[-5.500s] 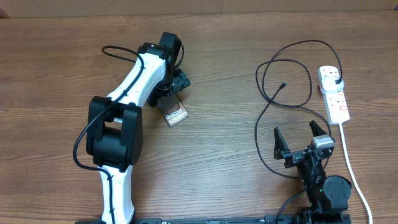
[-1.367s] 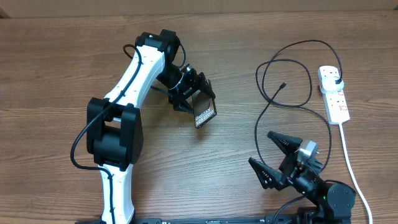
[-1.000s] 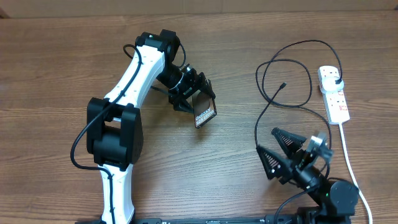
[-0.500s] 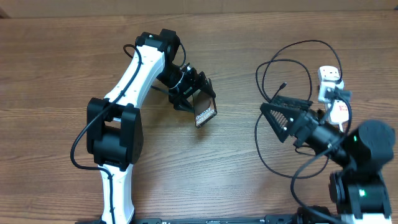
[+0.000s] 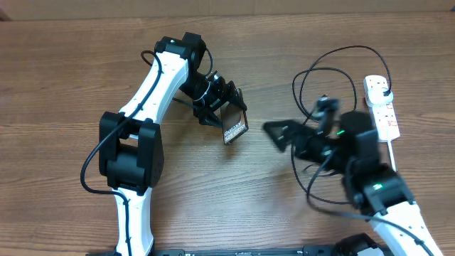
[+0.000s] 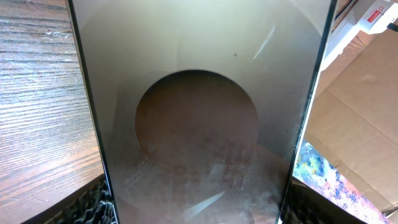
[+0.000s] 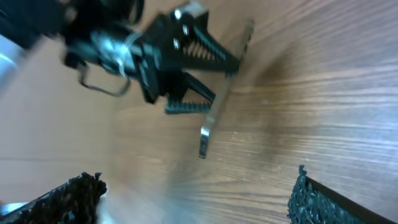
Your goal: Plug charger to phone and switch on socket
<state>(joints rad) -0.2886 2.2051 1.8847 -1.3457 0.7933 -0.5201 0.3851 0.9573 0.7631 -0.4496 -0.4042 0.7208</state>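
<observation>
My left gripper [image 5: 226, 112] is clamped on the phone [image 5: 235, 129], holding it tilted. My right gripper [image 5: 279, 131], blurred, gapes wide beside the charger [image 5: 341, 50] loops. The socket [image 5: 386, 114] lies right of them.

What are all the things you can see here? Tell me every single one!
phone: one, dark grey with white writing, held tilted near the middle of the table.
charger: one, black looping cable, right side, its plug in the socket.
socket: one, white strip with orange-red switches, far right.
table: one, brown wood, under everything.
cardboard: brown, beyond the table in the left wrist view.
left hand: one, black, shut on the phone.
right hand: one, black, open, blurred, beside the cable loops.
</observation>
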